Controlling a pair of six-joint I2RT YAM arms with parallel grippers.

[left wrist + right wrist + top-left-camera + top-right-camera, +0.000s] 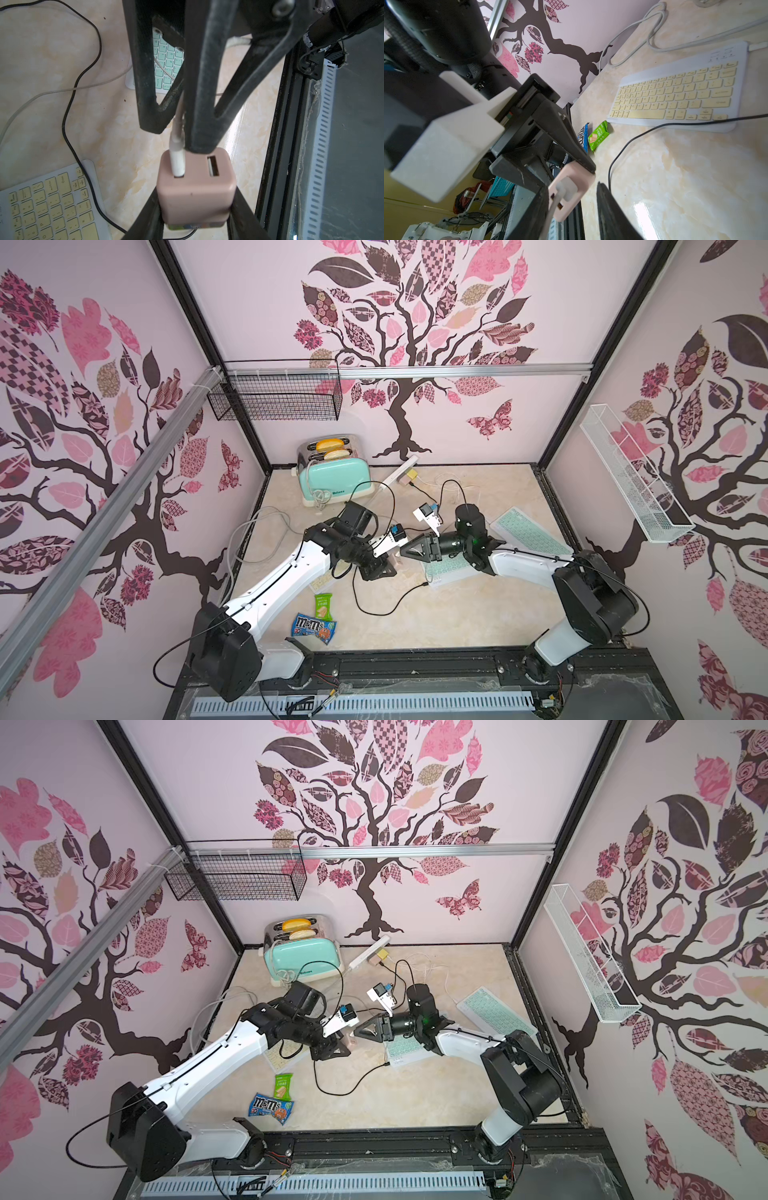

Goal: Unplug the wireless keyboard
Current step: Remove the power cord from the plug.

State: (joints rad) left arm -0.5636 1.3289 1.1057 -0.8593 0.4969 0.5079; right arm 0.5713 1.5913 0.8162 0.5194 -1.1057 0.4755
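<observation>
Step in hand: extraction. Left gripper (196, 209) clamps the pink charger cube (197, 185), raised between the arms. The white USB plug (177, 164) sits in its port. Right gripper (174, 133) straddles the plug (pinch unconfirmed). Next: firm pinch, straight pull.

Both top views high, looking down on the table (457, 614), wrist views close, both showing pink charger (197, 197)
</observation>
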